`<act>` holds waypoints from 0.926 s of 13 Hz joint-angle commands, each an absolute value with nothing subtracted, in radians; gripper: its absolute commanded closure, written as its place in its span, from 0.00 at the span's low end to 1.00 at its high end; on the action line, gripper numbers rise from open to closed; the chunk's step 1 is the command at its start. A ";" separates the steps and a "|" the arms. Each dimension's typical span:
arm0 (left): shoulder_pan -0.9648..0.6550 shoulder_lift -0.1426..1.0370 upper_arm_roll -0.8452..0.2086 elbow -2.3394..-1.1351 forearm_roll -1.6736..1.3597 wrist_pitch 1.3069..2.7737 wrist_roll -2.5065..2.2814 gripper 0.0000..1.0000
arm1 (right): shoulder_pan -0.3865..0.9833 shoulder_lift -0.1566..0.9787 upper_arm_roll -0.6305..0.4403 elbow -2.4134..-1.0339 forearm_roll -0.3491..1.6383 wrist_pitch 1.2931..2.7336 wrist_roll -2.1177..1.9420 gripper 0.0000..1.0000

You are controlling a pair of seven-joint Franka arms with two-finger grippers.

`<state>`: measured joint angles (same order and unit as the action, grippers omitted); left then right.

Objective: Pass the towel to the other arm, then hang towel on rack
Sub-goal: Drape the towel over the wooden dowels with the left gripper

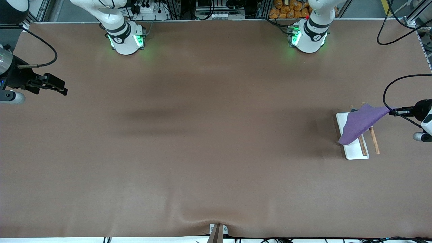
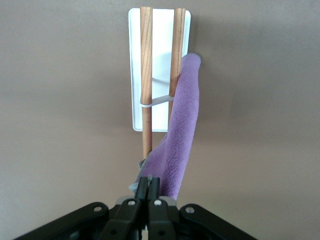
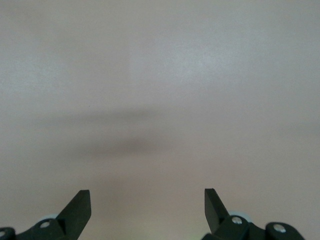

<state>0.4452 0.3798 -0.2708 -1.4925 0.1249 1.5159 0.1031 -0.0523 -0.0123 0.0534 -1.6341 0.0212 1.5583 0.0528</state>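
Note:
The purple towel (image 1: 360,123) stretches from my left gripper (image 1: 391,110) down across the rack, and its low end rests at the edge of the white base (image 1: 355,152). In the left wrist view the left gripper (image 2: 151,184) is shut on a corner of the towel (image 2: 182,135), which runs along one wooden rod (image 2: 175,55). The other rod (image 2: 145,75) and much of the rack's base (image 2: 160,50) show bare. My right gripper (image 1: 64,90) waits at the right arm's end of the table. It stands open (image 3: 147,200) over bare table, with nothing between its fingers.
The brown table (image 1: 209,135) spreads wide between the two arms. The rack stands close to the table's edge at the left arm's end. Both arm bases (image 1: 126,38) (image 1: 308,37) stand along the edge farthest from the front camera.

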 commanded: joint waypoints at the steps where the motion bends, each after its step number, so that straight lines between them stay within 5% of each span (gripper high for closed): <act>1: 0.454 0.397 -0.264 -1.468 0.156 1.522 0.161 1.00 | -0.071 0.002 0.069 -1.605 0.017 1.539 0.048 0.00; 12: 0.534 0.440 -0.253 -1.466 0.156 1.580 0.250 1.00 | -0.077 0.002 0.069 -1.608 0.018 1.540 0.046 0.00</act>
<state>0.5144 0.4114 -0.2452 -1.4893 0.1341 1.5653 0.2365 -0.0552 -0.0115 0.0533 -1.6336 0.0212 1.5563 0.0528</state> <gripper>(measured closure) 0.978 0.000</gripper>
